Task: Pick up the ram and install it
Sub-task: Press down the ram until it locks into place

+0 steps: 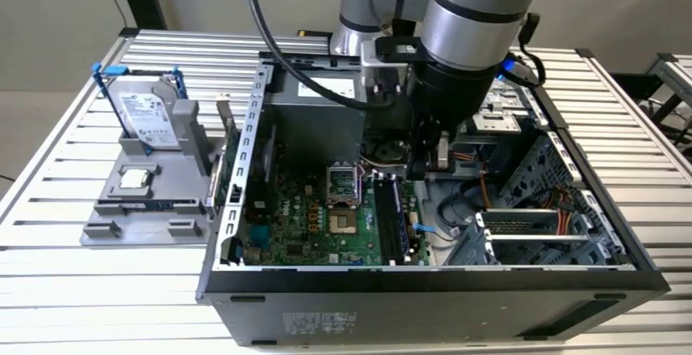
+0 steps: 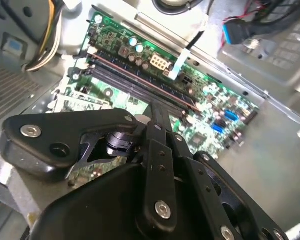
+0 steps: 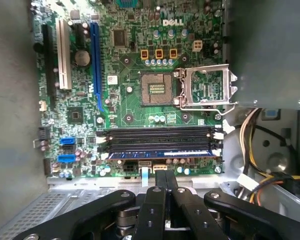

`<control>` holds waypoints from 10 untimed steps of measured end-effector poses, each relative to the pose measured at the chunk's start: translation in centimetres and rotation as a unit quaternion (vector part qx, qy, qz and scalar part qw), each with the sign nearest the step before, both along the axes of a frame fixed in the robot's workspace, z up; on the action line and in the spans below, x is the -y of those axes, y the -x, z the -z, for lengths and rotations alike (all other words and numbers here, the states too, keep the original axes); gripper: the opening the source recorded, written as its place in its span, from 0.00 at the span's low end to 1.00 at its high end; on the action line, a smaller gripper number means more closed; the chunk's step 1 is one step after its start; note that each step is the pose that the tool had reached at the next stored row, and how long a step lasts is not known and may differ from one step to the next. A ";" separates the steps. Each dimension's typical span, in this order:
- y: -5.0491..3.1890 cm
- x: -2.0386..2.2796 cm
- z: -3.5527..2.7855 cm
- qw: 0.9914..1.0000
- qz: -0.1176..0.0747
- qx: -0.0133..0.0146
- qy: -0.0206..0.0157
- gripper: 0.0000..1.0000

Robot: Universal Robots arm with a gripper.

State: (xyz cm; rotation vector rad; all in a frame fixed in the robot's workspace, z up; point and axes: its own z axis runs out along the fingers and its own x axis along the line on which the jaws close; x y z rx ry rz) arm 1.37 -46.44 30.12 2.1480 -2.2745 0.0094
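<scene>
My gripper (image 3: 164,176) fingers together, empty. Ram (image 3: 160,154) seated in slot just ahead, long axis crosswise to fingers.

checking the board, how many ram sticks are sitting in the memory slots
1. The ram sits in the memory slot nearest the gripper, on the motherboard; the slots beside it look empty. The gripper's links may hide something closer in.

A slatted silver metal worktop (image 1: 65,290) is seen in the exterior view. An open black computer case (image 1: 433,290) is laid on it, with a grey plastic parts holder (image 1: 141,209) set just beside it, toward the exterior view's left.
</scene>
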 end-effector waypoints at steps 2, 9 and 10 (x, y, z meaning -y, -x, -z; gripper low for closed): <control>0.00 0.00 -0.91 1.000 0.000 0.000 0.000 0.00; 0.00 0.00 -1.10 1.000 0.000 0.000 0.000 0.00; 0.00 0.00 -1.11 1.000 0.000 0.000 0.000 0.00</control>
